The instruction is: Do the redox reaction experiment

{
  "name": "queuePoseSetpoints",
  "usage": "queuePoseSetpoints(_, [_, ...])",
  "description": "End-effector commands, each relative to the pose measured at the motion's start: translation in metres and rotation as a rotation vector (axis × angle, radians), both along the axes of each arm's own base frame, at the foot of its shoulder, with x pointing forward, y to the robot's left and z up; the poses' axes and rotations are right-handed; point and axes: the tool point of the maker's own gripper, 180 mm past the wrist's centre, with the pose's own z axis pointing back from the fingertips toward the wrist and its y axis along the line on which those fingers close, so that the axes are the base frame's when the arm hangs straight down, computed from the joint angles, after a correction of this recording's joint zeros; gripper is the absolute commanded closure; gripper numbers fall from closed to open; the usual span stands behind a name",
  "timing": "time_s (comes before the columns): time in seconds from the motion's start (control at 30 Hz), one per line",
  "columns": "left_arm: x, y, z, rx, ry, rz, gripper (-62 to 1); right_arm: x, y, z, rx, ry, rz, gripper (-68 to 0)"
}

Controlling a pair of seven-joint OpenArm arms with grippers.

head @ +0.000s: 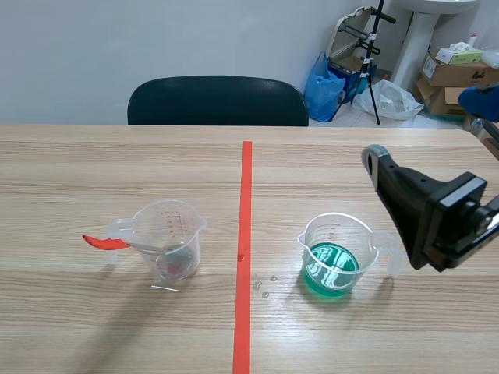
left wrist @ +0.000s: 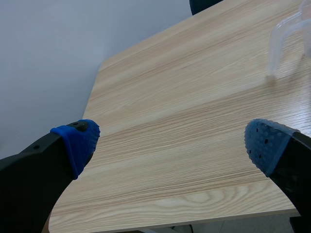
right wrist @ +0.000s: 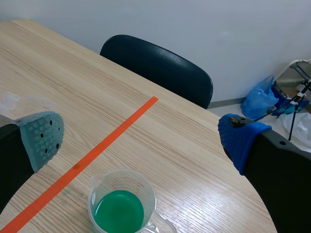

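Note:
A clear beaker (head: 169, 238) stands left of the red tape line, with something reddish at its bottom and a red-handled spoon (head: 106, 242) leaning out over its rim. Right of the line stands a second clear beaker holding green liquid (head: 336, 255). My right gripper (head: 380, 165) hangs open above and to the right of it. In the right wrist view, the green beaker (right wrist: 121, 208) lies low between the open right gripper (right wrist: 141, 138) fingers. My left gripper (left wrist: 170, 145) is open over bare table near the left corner, with a beaker handle (left wrist: 284, 41) ahead of it to the right.
Small clear bits (head: 265, 285) lie on the table (head: 117, 171) between the tape line and the green beaker. A dark chair (head: 218, 101) stands at the far edge. Boxes, bags and a stand (head: 374, 62) are on the floor at the back right.

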Motion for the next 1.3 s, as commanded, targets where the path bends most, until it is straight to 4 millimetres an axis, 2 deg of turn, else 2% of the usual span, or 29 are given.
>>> queuePoseSetpoints(0.0, [-0.0017, -0.0012, 0.0038, -0.002, -0.011, 0.005, -62.3, 0.001, 0.0026, 0.0088, 0.013, -0.026, 0.007, -67.9])
queuePoseSetpoints(0.4, [-0.0032, -0.0004, 0.0016, -0.005, -0.001, 0.017, -62.3, 0.0019, 0.0007, -0.0006, -0.013, 0.019, -0.005, -67.9])
queuePoseSetpoints(1.07, [-0.0031, -0.0007, 0.0016, -0.006, -0.001, 0.017, -62.3, 0.0024, 0.0007, 0.0002, -0.012, 0.015, -0.004, -67.9])
queuePoseSetpoints(1.27, [-0.0022, -0.0068, -0.0002, -0.054, 0.007, -0.01, -62.3, 0.0024, 0.0006, 0.0001, -0.012, 0.015, -0.005, -67.9])
